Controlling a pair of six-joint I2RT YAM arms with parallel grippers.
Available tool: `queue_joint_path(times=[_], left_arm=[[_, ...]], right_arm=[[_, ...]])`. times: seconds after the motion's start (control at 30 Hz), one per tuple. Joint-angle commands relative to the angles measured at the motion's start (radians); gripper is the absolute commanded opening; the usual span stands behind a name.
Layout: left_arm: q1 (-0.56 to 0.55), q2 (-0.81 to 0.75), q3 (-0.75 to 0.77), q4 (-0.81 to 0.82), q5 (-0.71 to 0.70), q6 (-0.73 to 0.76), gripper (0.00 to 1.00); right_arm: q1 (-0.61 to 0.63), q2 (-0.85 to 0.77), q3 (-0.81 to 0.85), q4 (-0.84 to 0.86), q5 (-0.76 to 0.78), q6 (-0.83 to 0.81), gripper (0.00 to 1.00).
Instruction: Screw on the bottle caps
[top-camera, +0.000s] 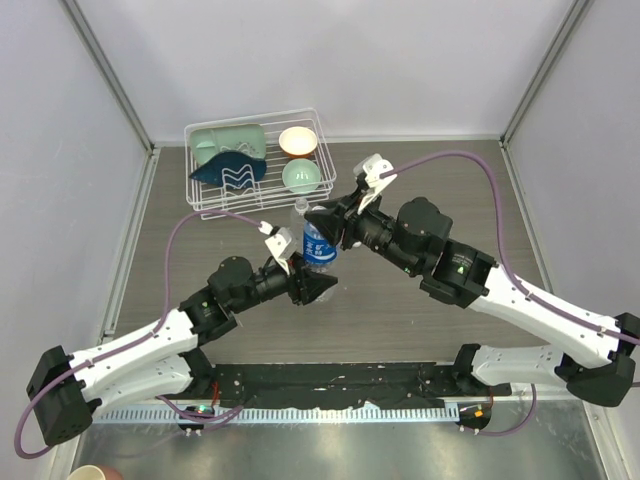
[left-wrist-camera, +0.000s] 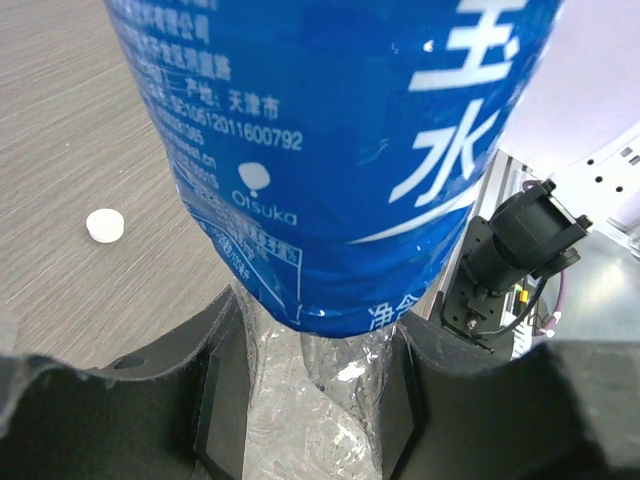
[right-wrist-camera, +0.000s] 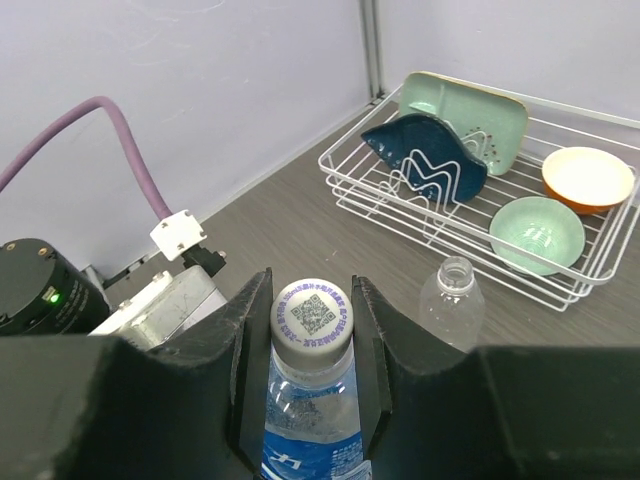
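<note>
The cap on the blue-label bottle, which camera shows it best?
Right wrist view: the cap is centred, seen from above, between the right gripper's jaws. In the top view that gripper covers it. The left wrist view shows only the bottle's blue label and lower body.

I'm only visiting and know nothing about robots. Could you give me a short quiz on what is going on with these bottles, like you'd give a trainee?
1. Short answer: what is missing from the plain bottle standing beside the wire basket?
2. Choose one: the right gripper is closed on A) the white cap atop the blue-labelled bottle; B) the plain bottle; C) the wire basket.
3. True or false: the left gripper grips the blue-labelled bottle by its body.
Key: 1 its cap; 2 A; 3 true.
</note>
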Motion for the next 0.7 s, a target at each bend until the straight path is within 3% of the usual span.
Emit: queue_joint_path(times=[0.0,0.2,0.43,0.67], left_arm=[[0.036,-0.030,0.111,0.201,-0.154,0.007,0.00],[0.046,-0.032,0.114,0.195,-0.073,0.062,0.00],[0.056,-0.038,0.100,0.196,0.018,0.095,0.00],[0.057,-0.047,0.087,0.204,0.099,0.114,0.00]], right_arm=[[0.071,0.026,-0.065,-0.202,0.104,-0.012,0.02],[0.120,0.039,-0.058,-0.206,0.162,0.006,0.02],[0.128,0.023,-0.019,-0.228,0.098,0.025,0.25],[0.129,0.029,0.000,-0.200,0.044,0.029,0.32]])
